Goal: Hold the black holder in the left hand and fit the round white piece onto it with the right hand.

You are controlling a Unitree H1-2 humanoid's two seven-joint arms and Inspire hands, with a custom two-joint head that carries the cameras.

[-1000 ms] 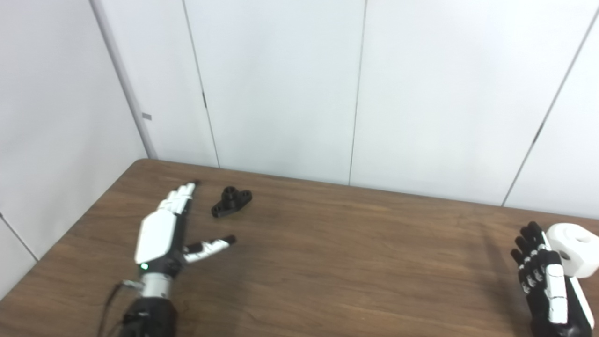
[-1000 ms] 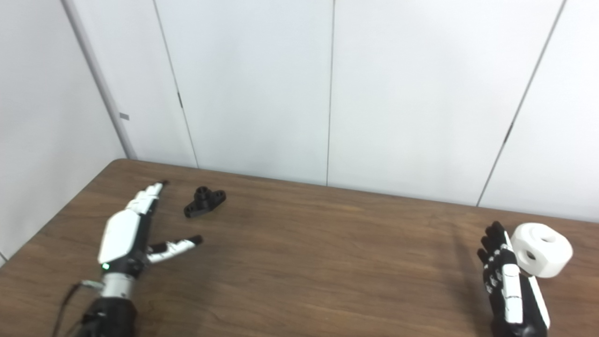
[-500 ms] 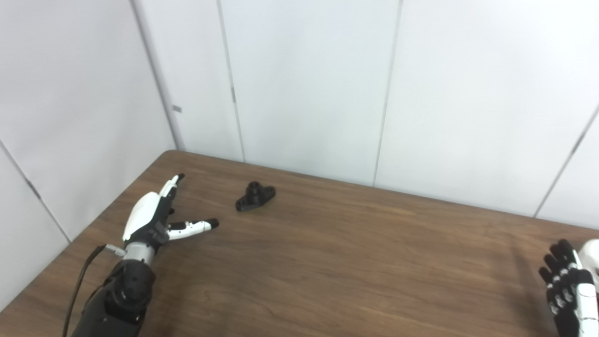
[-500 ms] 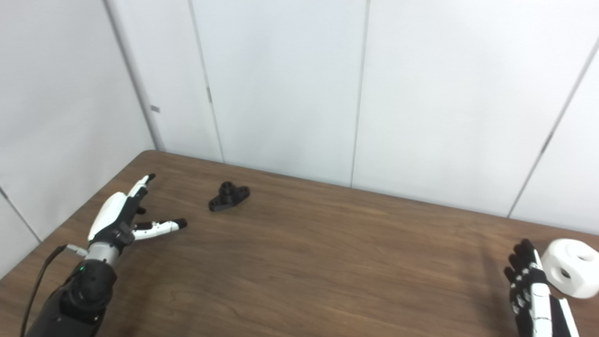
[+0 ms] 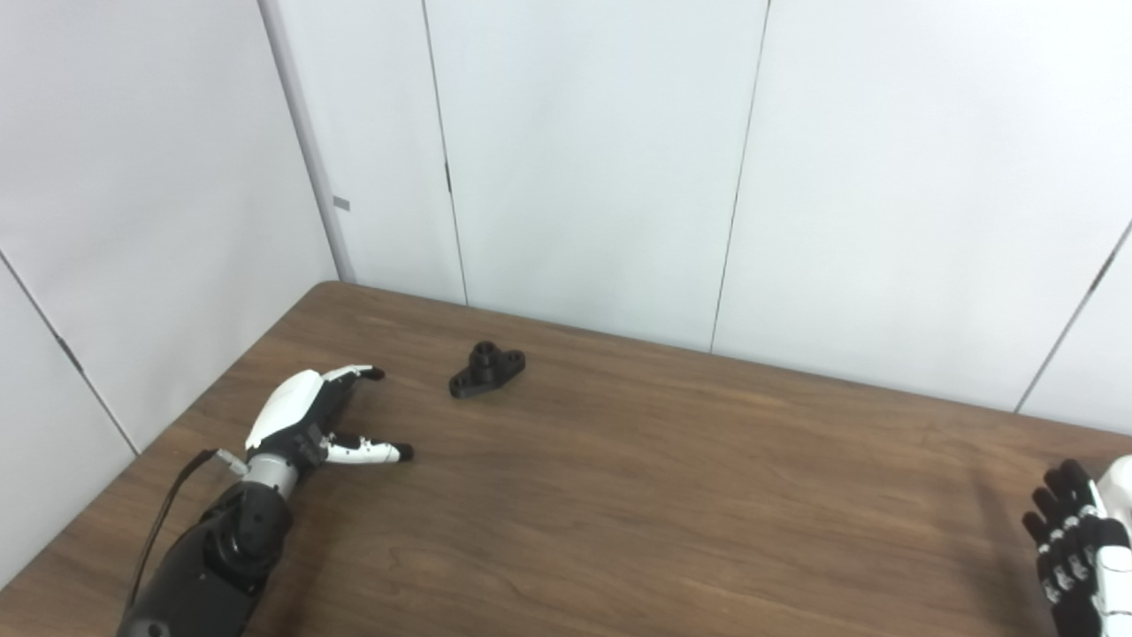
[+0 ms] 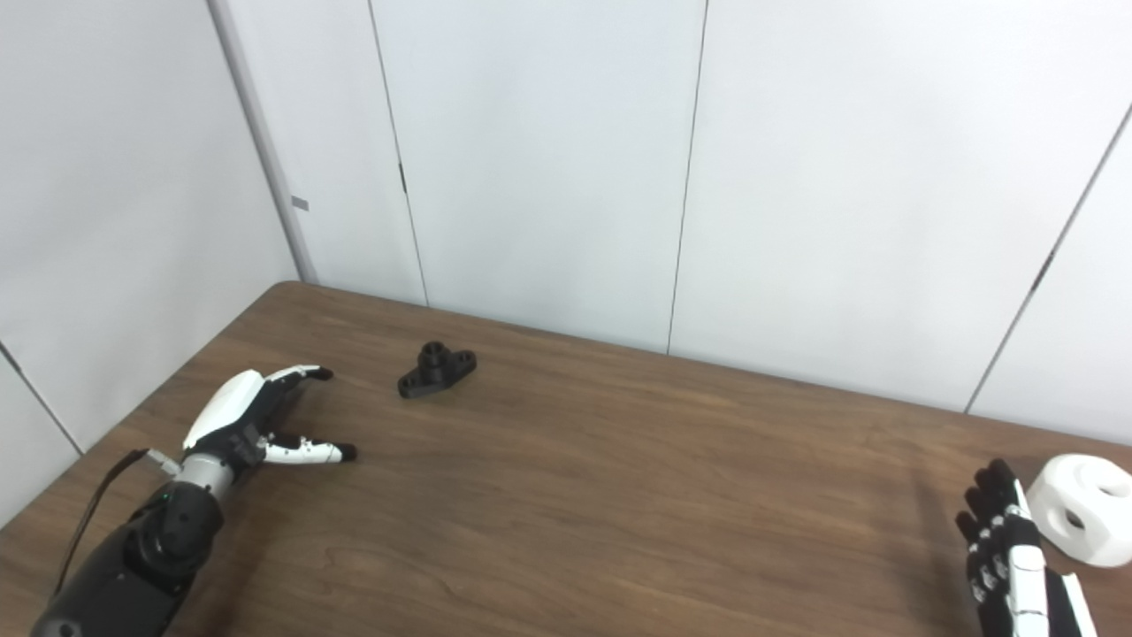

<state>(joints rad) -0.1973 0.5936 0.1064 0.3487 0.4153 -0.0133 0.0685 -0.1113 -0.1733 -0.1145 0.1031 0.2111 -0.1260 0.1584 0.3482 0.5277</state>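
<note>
White wall panels close in your brown wooden bench (image 6: 575, 495) on two sides. Your black holder (image 6: 436, 370) lies on it near the far left corner, untouched. Your left robot hand (image 6: 252, 420) sits near it, to its left and nearer you, fingers spread and grasping nothing. At the right edge, the round white piece (image 6: 1081, 508) rests on the bench just beside your right robot hand (image 6: 1008, 553), whose fingers stand upright and released.

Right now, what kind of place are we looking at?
Probably a lab or test cell, not a home. A bare wooden table stands in a corner of plain white wall panels, with only a black holder and a round white piece on it.
</note>
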